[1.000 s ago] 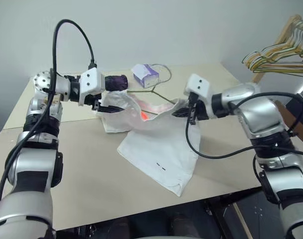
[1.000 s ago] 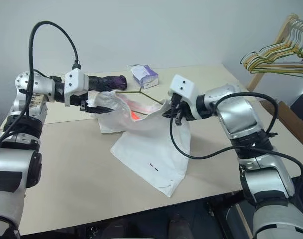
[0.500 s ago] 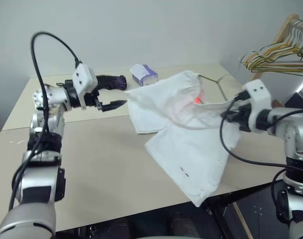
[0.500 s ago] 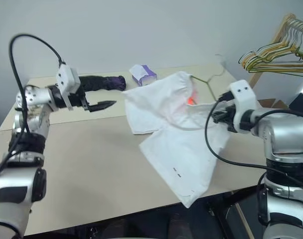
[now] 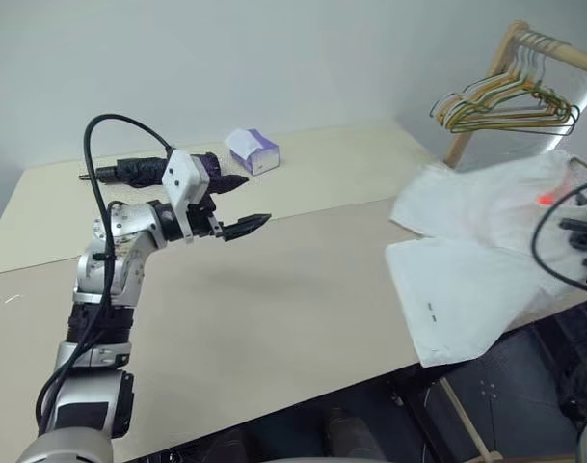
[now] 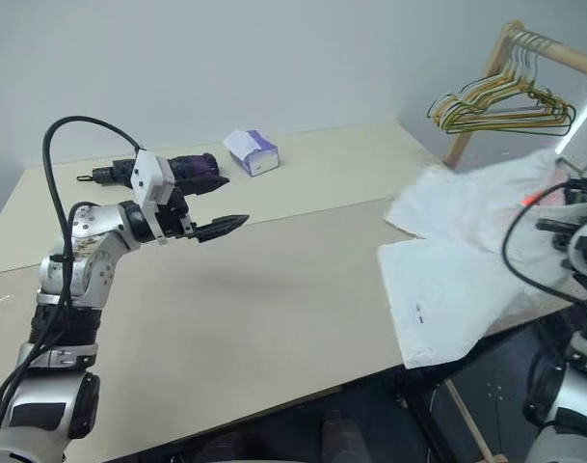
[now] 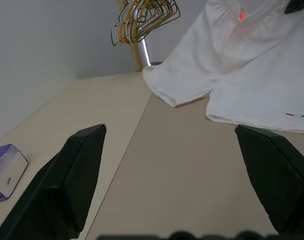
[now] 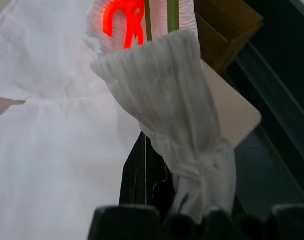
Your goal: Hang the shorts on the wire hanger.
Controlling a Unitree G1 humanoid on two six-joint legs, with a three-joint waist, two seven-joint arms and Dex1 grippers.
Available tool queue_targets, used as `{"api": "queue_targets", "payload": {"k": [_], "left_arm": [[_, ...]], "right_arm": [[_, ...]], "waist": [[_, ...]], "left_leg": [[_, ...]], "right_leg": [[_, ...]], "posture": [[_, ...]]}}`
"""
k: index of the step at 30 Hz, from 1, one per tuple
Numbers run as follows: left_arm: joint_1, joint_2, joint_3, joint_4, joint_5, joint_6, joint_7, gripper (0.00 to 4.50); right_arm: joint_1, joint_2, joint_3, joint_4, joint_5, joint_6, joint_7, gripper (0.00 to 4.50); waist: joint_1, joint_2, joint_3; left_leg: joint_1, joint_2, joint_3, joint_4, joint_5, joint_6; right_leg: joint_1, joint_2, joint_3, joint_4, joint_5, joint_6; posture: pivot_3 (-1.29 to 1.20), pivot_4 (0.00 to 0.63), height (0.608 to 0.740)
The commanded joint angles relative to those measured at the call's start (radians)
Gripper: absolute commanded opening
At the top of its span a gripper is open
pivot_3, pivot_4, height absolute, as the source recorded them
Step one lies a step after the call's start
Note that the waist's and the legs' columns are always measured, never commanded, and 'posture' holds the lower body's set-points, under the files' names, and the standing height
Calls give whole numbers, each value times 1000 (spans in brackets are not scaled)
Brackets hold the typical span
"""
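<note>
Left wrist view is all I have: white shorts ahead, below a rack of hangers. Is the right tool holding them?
Observer: Yes, the right tool is shut on the gathered waistband of the shorts.
Operator: Where is the wire hanger?
Observer: Two thin strands of the wire hanger run into that waistband, just past the tool.
Operator: Anything behind my left tool?
Observer: A dark folded umbrella lies on the table behind the open left tool.
</note>
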Motion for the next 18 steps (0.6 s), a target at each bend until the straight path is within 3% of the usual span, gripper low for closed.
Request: {"api": "queue_targets", "payload": {"k": [1,9,18], "left_arm": [[-7,9,9,-55,-22,14,10,4469],[12,18,19,-102,-37,16,3,4469],[70,-17,112,-186,-212,-17,-41,4469]], "right_arm": [[-93,-85,-37,206,-20,-188,-59,0],[-361,-203,48,761,-37,-592,-173,0],[-538,-259,83,1076,-12,-795,-264,0]], "waist": [[-12,2,-1],[-57,7,-3],[-62,7,-3]], "left_leg": [[2,0,0,0,0,0],[5,-1,1,-4,0,1],[17,-2,9,-16,0,-1]], "right_leg": [[1,0,1,0,0,0],[3,0,5,-1,0,1],[7,0,15,-5,0,2]], "posture": [[-238,0,740],[-217,0,740],[-188,0,740]]}}
